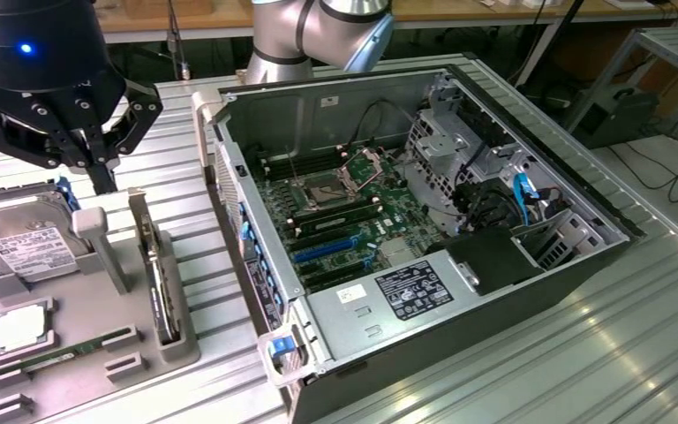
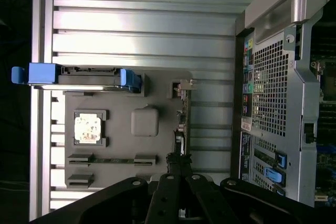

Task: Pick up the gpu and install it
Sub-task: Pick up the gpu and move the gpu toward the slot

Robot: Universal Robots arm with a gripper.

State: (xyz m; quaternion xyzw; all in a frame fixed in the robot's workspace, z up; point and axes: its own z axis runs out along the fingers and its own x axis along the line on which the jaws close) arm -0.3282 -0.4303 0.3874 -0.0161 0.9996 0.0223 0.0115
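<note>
Four parts sit in the grey holder [image 1: 181, 346] at the exterior view's near left: a green memory stick [image 1: 66, 355], a processor chip [image 1: 21, 329], a hard drive [image 1: 27, 246], and the gpu [image 1: 156, 274]. The gpu stands on its long edge in a slot along the holder's right side, untouched.

Above the holder's far end hangs the gripper [image 2: 179, 163], fingertips drawn together as far as I can judge and gripping nothing.

The risks, as I judge them:
- **Closed tips:** brought down like this, they would strike the card's thin top edge rather than straddle it.
- **Tight surroundings:** the holder's upright post [image 1: 109, 247] is just beside the card on its left, so a finger could catch there.
- **Off-centre hold:** the card could tilt and bind in its slot.

Farther right lies the open computer case [image 1: 575, 190]. Its near wall and loose cables [image 1: 525, 196] could snag a card carried low, and a skewed card would miss the blue board slot [image 1: 321, 252].
</note>
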